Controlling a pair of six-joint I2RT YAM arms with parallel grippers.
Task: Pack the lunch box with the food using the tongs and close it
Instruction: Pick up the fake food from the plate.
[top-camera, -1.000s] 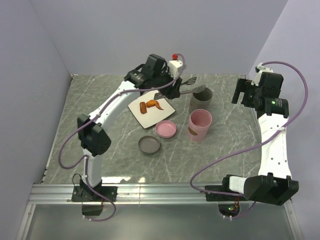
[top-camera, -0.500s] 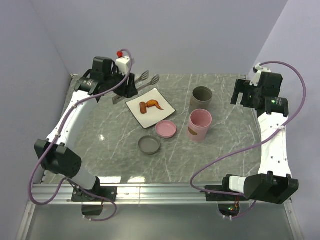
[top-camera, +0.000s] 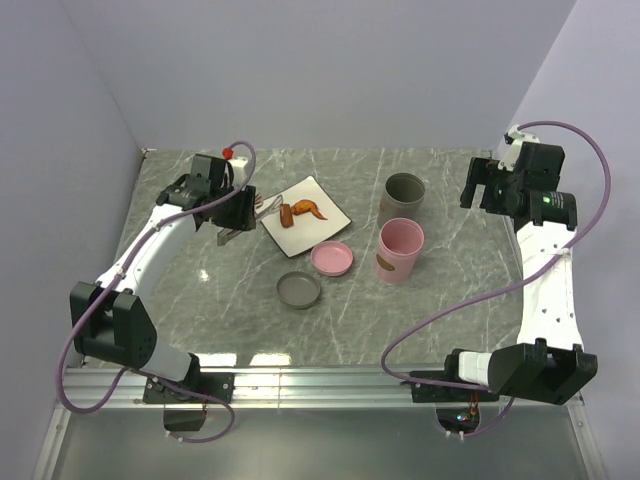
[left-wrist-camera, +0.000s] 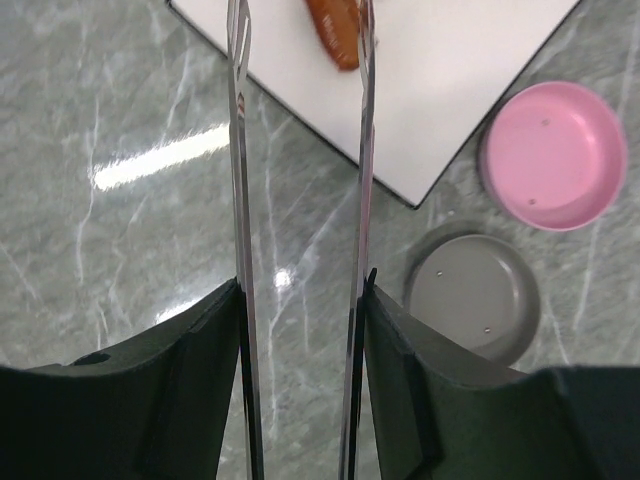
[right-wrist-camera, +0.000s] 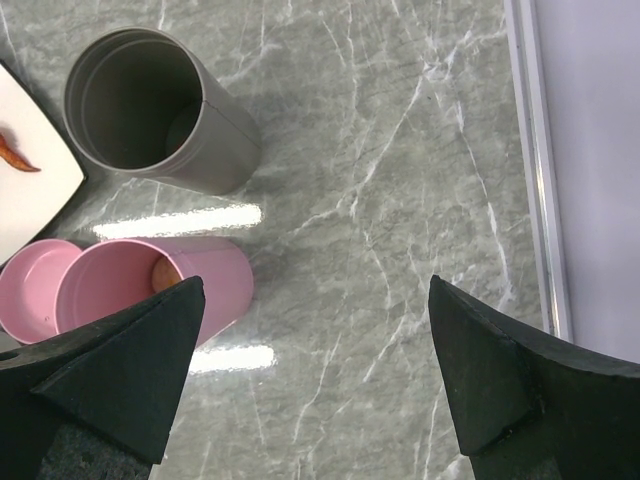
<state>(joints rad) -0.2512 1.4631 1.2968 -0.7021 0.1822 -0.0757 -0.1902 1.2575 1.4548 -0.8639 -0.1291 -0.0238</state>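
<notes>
My left gripper (top-camera: 238, 208) (left-wrist-camera: 302, 285) is shut on the silvery tongs (left-wrist-camera: 238, 150), one finger pressing each arm from outside. The tongs' arms stand apart and reach over the left edge of the white plate (top-camera: 322, 228) (left-wrist-camera: 450, 70). A brown sausage (top-camera: 288, 215) (left-wrist-camera: 338, 30) lies just beyond their tips, close to the right arm. Beside the sausage lies a curved orange-brown piece (top-camera: 311, 209) (right-wrist-camera: 16, 154). The lunch box stands as a pink cup (top-camera: 400, 250) (right-wrist-camera: 140, 290) with an orange-brown bit inside and an empty grey cup (top-camera: 403, 196) (right-wrist-camera: 150, 110). My right gripper (top-camera: 487, 185) (right-wrist-camera: 315, 285) hovers open at the right, holding nothing.
A pink lid (top-camera: 332, 258) (left-wrist-camera: 553, 155) and a grey lid (top-camera: 299, 290) (left-wrist-camera: 475, 295) lie upturned on the marble table in front of the plate. Purple walls close in the left, back and right sides.
My left arm has swung from over the grey cup back to the left, then down beside the plate, so the tongs are now close to the sausage. The right arm has barely moved.
</notes>
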